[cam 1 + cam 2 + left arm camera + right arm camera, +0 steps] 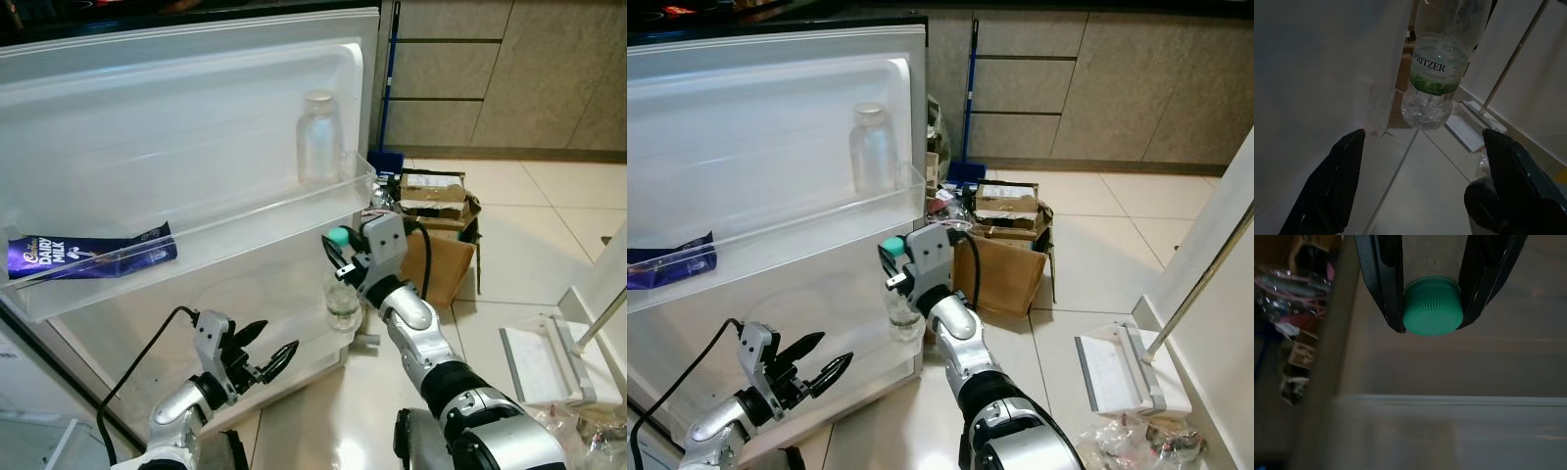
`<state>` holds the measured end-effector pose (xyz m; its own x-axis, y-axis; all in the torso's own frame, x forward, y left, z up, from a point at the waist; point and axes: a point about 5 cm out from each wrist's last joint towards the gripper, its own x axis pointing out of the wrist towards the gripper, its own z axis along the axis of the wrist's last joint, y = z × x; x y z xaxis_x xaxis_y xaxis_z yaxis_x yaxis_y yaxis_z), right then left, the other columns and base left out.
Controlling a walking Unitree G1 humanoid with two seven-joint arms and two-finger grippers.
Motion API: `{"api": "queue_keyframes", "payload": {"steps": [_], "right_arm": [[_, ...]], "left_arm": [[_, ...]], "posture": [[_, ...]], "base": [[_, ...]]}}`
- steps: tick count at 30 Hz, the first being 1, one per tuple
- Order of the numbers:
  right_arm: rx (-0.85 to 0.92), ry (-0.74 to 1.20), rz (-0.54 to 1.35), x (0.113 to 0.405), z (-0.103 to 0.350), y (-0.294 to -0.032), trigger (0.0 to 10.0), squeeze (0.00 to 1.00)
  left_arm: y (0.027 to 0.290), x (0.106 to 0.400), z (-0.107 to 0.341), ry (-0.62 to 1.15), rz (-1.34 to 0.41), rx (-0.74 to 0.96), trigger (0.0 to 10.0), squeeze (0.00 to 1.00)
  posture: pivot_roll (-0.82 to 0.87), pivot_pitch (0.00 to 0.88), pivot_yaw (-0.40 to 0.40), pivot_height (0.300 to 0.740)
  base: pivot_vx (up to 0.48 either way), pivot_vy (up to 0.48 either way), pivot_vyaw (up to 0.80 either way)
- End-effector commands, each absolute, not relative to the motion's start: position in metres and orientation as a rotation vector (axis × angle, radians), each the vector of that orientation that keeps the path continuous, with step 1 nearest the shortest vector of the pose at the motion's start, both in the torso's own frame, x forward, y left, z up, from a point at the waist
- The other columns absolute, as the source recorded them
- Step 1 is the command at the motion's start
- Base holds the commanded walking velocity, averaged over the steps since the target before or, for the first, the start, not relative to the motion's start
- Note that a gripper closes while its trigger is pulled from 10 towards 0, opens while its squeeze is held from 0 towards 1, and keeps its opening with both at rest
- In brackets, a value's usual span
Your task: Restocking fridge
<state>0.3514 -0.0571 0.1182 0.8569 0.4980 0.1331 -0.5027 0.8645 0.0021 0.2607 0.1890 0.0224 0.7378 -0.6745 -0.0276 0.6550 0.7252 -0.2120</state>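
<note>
Right hand [1432, 308] around Spritzer bottle [1436, 73]

Label text on the clear water bottle [1436, 68]: "SPRITZER" in dark green capitals on a white-and-green band; the smaller line beneath it is too small to read. Purple chocolate wrapper [90, 256], lying on the fridge door shelf [245, 240]: "Cadbury" script above "DAIRY MILK" in white. The cardboard box [431, 186] beside the fridge door carries labels that are illegible.

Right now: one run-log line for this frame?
task: restock fridge | right gripper: shut on Spritzer water bottle, at lower door shelf | left gripper: open, idle | upper shelf: Cadbury Dairy Milk bar, clear jar
</note>
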Motion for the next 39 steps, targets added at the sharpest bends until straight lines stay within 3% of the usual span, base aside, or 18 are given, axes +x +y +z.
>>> {"api": "queue_keyframes", "payload": {"steps": [1,14,27,39], "right_arm": [[0.079,0.040,0.504,0.342,0.085,-0.064,10.0,0.00],[0.134,-0.095,0.462,0.363,0.123,-0.076,10.0,0.00],[0.261,-0.204,0.624,0.364,0.153,-0.040,10.0,0.00],[0.243,-0.185,0.639,0.363,0.151,-0.033,10.0,0.00]], "left_arm": [[0.189,0.260,0.023,0.103,-0.747,-0.191,10.0,0.00],[0.189,0.276,0.052,-0.041,-0.777,-0.181,10.0,0.00],[0.185,0.271,0.055,-0.059,-0.807,-0.186,10.0,0.00],[0.176,0.265,0.060,-0.086,-0.836,-0.199,10.0,0.00]], "posture": [[0.03,0.040,-0.034,0.426],[0.05,0.070,-0.029,0.426],[0.07,0.089,-0.033,0.426],[0.10,0.136,-0.048,0.426]], "base": [[0.000,0.000,0.00],[0.000,0.000,0.00],[0.000,0.000,0.00],[0.000,0.000,0.00]]}}
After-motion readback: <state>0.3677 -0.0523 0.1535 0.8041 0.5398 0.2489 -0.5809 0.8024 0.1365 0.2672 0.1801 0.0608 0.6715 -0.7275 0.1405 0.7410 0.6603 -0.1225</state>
